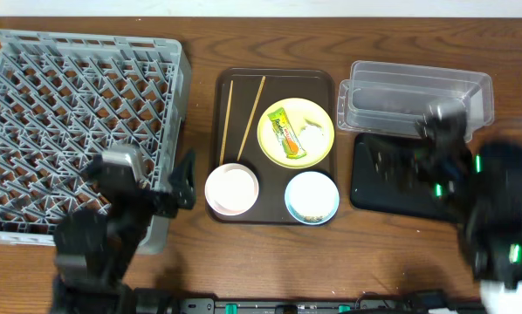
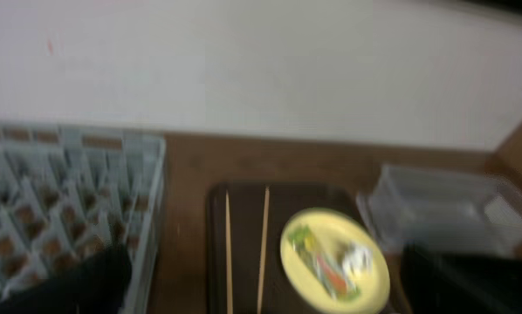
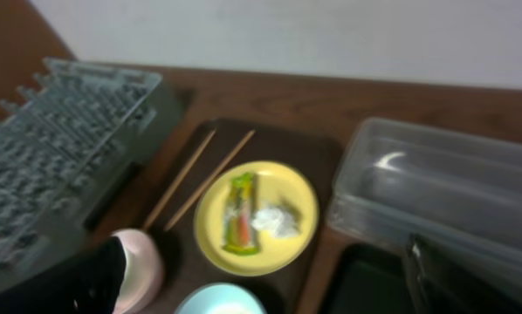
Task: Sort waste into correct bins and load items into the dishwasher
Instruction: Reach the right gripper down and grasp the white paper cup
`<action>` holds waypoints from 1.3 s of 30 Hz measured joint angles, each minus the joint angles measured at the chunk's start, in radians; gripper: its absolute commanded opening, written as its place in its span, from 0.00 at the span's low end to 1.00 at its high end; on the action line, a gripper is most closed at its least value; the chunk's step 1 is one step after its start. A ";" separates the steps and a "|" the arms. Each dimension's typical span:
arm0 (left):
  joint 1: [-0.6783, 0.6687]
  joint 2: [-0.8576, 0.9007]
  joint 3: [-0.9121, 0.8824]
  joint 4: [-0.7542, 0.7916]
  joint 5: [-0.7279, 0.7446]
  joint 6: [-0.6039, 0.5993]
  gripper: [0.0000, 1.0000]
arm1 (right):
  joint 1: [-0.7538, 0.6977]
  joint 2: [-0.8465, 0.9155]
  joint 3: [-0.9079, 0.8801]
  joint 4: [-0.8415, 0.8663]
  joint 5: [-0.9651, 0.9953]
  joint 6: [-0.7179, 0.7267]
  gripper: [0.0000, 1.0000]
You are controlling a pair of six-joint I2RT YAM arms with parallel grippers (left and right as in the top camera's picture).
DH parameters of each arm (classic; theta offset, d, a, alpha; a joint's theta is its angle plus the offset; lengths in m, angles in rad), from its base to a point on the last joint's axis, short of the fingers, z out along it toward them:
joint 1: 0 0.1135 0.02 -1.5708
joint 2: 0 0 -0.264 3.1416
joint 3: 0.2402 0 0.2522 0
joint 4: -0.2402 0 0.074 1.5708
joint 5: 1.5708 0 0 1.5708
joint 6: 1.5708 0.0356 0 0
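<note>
The grey dish rack (image 1: 78,122) fills the left. On a brown serving tray lie two chopsticks (image 1: 240,118), a yellow plate (image 1: 318,118) bearing a green-and-orange wrapper (image 1: 285,136) and a white scrap (image 1: 312,131), a white bowl (image 1: 232,188) and a light blue bowl (image 1: 312,195) with whitish crumbs. The clear tub (image 1: 418,92) stands back right, with the black tray (image 1: 383,187) in front of it. My left gripper (image 1: 184,179) is open and empty between rack and serving tray. My right gripper (image 1: 418,144), blurred, is open and empty over the black tray.
The brown serving tray (image 1: 230,78) sits between the rack and the two bins. The right wrist view shows the plate (image 3: 213,218), the tub (image 3: 436,192) and the rack (image 3: 60,139). A pale wall stands behind the table's far edge.
</note>
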 measured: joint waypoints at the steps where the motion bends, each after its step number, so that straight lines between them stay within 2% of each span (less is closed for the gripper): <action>1: 0.000 0.047 0.058 -0.058 0.001 0.000 0.98 | 0.000 0.068 0.067 -0.042 -0.023 0.002 0.99; 5: 0.000 0.187 0.233 -0.236 0.000 -0.001 0.98 | 0.000 0.261 0.236 -0.118 -0.137 0.027 0.99; 10: 0.000 0.248 0.278 -0.309 0.001 0.000 0.98 | 0.023 0.392 0.280 -0.041 -0.269 0.048 0.99; 16: 0.000 0.249 0.278 -0.385 0.000 0.000 0.98 | 0.222 0.518 0.282 -0.113 -0.197 0.064 0.99; 18: 0.000 0.247 0.278 -0.409 -0.008 0.000 0.98 | 0.303 0.567 0.282 -0.143 -0.139 0.070 0.87; 20: 0.000 0.243 0.278 -0.421 -0.027 0.000 0.98 | 0.381 0.621 0.282 -0.161 -0.073 0.090 0.86; 25: 0.000 0.218 0.278 -0.433 -0.076 -0.008 0.98 | 0.507 0.753 0.282 -0.160 0.044 0.124 0.77; 26: 0.000 0.213 0.278 -0.444 -0.081 -0.019 0.98 | 0.520 0.778 0.282 -0.158 0.061 0.129 0.73; 28: 0.005 0.209 0.278 -0.483 -0.087 -0.057 0.98 | 0.538 0.819 0.282 -0.149 0.088 0.142 0.60; 30: 0.022 0.214 0.278 -0.534 -0.090 -0.109 0.98 | 0.554 0.856 0.282 -0.126 0.106 0.147 0.54; 34: 0.068 0.245 0.278 -0.588 -0.094 -0.186 0.98 | 0.582 0.908 0.282 -0.095 0.128 0.154 0.53; 39: 0.106 0.290 0.278 -0.592 -0.056 -0.227 0.98 | 0.626 0.941 0.282 -0.085 0.147 0.154 0.55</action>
